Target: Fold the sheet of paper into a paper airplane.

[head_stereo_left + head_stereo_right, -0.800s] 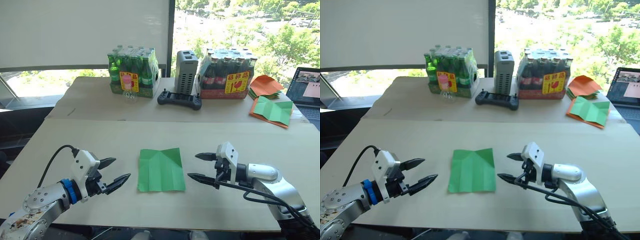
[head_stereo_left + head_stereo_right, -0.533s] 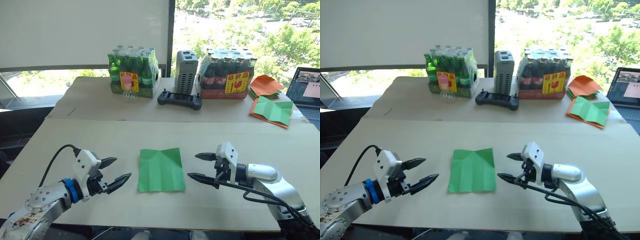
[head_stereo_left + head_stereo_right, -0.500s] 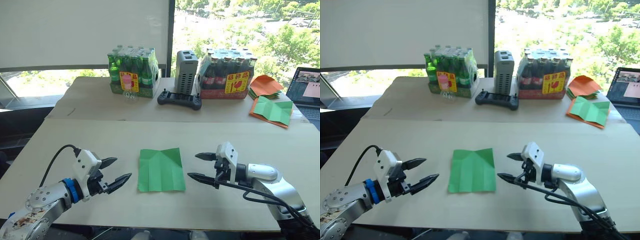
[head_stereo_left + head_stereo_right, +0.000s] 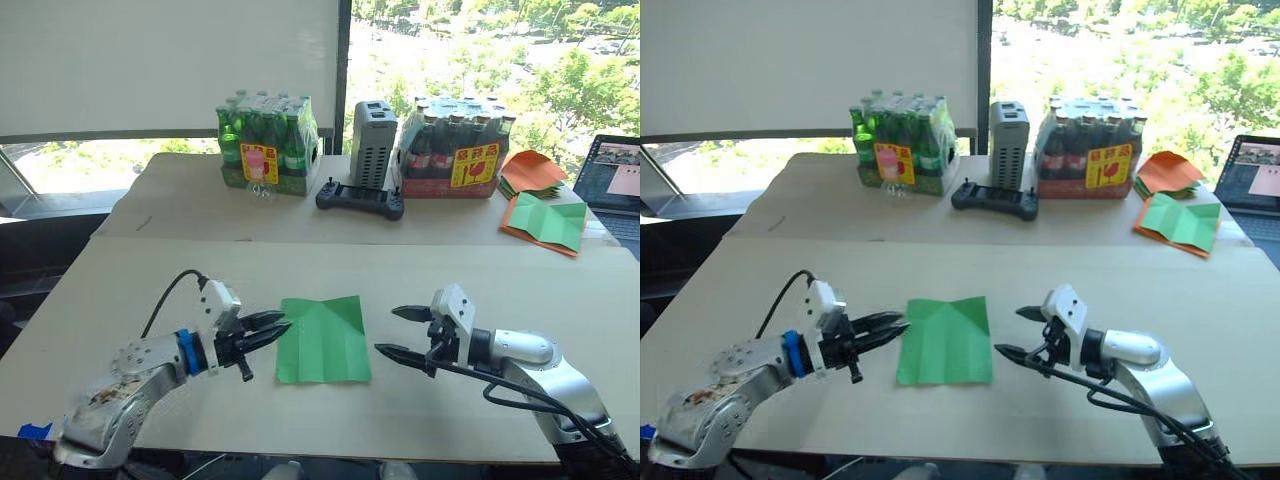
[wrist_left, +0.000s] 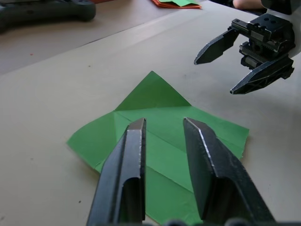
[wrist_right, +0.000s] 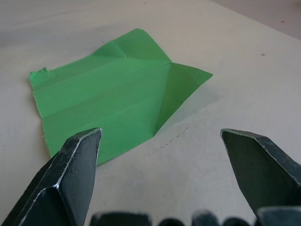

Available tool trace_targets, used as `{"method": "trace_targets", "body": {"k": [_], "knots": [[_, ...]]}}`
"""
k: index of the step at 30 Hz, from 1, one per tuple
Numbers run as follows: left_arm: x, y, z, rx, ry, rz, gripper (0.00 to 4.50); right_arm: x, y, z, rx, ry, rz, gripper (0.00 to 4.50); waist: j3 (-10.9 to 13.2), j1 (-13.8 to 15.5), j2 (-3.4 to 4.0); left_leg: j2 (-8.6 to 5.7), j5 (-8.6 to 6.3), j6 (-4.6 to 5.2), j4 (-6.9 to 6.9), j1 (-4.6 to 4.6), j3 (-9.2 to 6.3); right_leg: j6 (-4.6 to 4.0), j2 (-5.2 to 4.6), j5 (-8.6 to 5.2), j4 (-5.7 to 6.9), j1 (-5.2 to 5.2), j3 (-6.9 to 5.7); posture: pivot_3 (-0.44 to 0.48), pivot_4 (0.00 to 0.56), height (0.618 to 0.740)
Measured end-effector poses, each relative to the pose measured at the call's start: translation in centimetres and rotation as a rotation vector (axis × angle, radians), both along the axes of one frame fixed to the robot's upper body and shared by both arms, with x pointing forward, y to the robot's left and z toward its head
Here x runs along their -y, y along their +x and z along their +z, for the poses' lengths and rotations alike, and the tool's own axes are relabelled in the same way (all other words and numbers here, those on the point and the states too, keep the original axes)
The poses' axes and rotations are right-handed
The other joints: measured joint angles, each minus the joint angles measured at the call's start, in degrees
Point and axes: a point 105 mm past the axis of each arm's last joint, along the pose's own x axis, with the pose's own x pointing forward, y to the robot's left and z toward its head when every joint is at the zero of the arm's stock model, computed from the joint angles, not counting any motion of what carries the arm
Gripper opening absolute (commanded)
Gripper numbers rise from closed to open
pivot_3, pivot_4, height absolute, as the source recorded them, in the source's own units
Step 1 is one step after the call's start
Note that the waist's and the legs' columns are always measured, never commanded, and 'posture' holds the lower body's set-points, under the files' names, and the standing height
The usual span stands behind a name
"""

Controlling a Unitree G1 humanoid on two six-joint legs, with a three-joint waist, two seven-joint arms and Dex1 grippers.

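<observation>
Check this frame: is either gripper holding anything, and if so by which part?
Nothing is held. The left gripper is only slightly parted at the sheet of paper's left edge; the right gripper is open just off its right edge.

Left gripper (image 5: 162, 129) fingers slightly parted over green sheet of paper (image 5: 164, 141); right gripper (image 5: 214, 73) beyond.

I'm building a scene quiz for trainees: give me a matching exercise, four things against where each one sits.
Things:
1. bright green creased sheet of paper
2. black game controller
3. left gripper
4. right gripper

Places:
A. far table, between the bottle packs
B. at the sheet's left edge
C. near table, between the grippers
D. off the sheet's right edge, apart from it

Pairs: 1-C, 2-A, 3-B, 4-D
</observation>
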Motion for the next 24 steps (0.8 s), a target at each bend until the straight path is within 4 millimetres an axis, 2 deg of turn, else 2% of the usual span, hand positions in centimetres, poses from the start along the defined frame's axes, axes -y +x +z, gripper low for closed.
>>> {"method": "trace_targets", "body": {"k": [4, 9, 13, 17, 21, 24], "knots": [[1.1, 1.2, -2.2, -0.016, 0.062, -0.057, 0.03, -0.1, -0.5, -0.3, -0.013, -0.004, -0.019, 4.5, 0.0, 0.05, 0.0, -0.01, 0.0, 0.0, 0.01, 0.0, -0.01, 0.01, -0.02, 0.0, 0.0, 0.01, -0.01, 0.0, 0.15, 0.675], [1.0, 1.4, -5.5, -0.089, 0.138, -0.073, 0.03, -0.1, -1.6, -0.5, -0.039, -0.011, -0.02, 4.5, 0.0, -0.09, 0.0, -0.01, 0.0, 0.0, 0.01, 0.0, -0.01, 0.02, -0.02, 0.01, 0.0, -0.02, -0.01, 0.0, 0.15, 0.675], [0.9, 1.5, -6.0, -0.068, 0.167, -0.093, 0.03, -0.8, -3.0, 0.1, -0.054, -0.01, 0.019, 4.5, -0.01, 0.01, -0.01, -0.01, 0.0, 0.01, 0.03, 0.01, -0.02, 0.02, -0.03, 0.01, -0.01, 0.01, -0.01, 0.0, 0.15, 0.675], [1.0, 1.5, -6.1, -0.053, 0.179, -0.117, 0.0, -1.5, -4.3, 0.3, -0.068, -0.025, 0.06, 3.33, -0.01, 0.06, -0.01, -0.02, -0.02, 0.04, 0.02, 0.11, -0.03, 0.02, -0.06, 0.01, -0.03, 0.12, -0.02, 0.0, 0.15, 0.675], [1.0, 1.5, -6.3, -0.051, 0.177, -0.129, 0.0, -2.6, -6.1, -0.5, -0.144, -0.028, 0.117, 1.93, -0.01, 0.09, -0.01, 0.01, -0.05, 0.09, -0.01, 0.32, -0.08, 0.03, -0.04, 0.01, -0.13, 0.44, -0.09, 0.0, 0.15, 0.675], [1.3, 1.6, -6.3, -0.055, 0.175, -0.148, 0.0, -3.8, -7.4, -1.9, -0.207, -0.039, 0.157, 0.96, -0.01, 0.1, -0.01, 0.0, -0.08, 0.15, 0.0, 0.42, -0.16, 0.03, -0.05, 0.01, -0.27, 0.67, -0.21, 0.0, 0.15, 0.675]]}}
